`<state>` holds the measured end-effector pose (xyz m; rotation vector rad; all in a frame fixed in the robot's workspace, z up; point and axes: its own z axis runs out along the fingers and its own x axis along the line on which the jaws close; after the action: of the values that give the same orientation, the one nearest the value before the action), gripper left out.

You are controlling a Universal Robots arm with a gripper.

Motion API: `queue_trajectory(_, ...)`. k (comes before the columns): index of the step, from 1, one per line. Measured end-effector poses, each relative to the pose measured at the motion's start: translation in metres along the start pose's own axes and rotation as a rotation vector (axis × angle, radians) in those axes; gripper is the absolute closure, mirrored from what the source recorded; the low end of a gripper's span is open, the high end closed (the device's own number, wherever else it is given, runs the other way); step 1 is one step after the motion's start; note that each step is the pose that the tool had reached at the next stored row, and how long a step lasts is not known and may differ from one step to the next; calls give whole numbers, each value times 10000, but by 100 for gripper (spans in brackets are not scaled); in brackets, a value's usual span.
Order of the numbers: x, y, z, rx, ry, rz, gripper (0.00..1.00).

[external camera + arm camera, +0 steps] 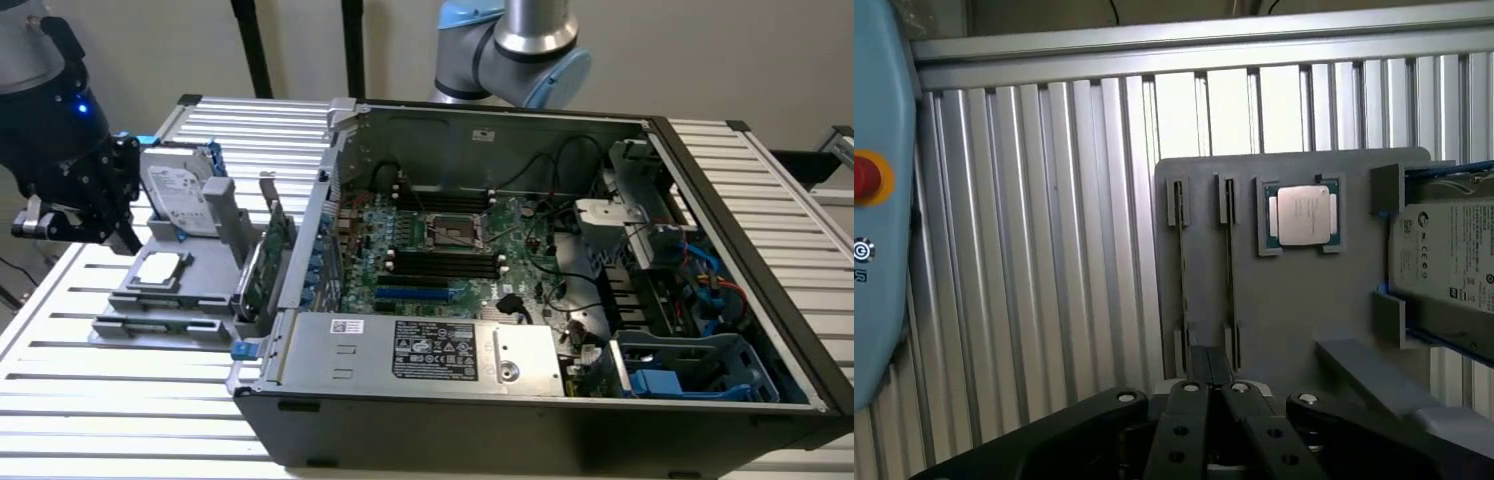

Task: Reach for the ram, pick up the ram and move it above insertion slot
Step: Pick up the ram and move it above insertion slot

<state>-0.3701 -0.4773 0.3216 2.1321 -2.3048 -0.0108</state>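
Pinched narrow over the grey tray (pixel 1304 300), the tool (pixel 1206 368) could strike the edge-on ram (pixel 1229 265) rather than straddle it.

The table (pixel 1054 250) is formed of ribbed, bright bare metal; the holder (pixel 1324 300) is moulded in matt grey plastic; the processor (pixel 1301 215) is capped in smooth silvery metal

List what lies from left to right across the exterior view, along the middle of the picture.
Black gripper → silver hard drive standing in its grey holder → green expansion card standing on edge → green motherboard inside the open black computer case → blue plastic drive cage.
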Motion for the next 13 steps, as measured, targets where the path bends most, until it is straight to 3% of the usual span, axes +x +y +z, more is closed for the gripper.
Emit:
queue_trajectory(3,0,-4,-2,-56,-7,0,88)
queue_trajectory(5,0,-4,-2,-57,-7,0,82)
queue_trajectory(7,0,-5,1,-63,-7,-1,70)
queue_trajectory(8,0,-5,5,-71,-7,0,70)
queue_trajectory(10,0,-5,21,-94,-4,0,58)
queue_trajectory(13,0,-5,74,-108,-3,0,52)
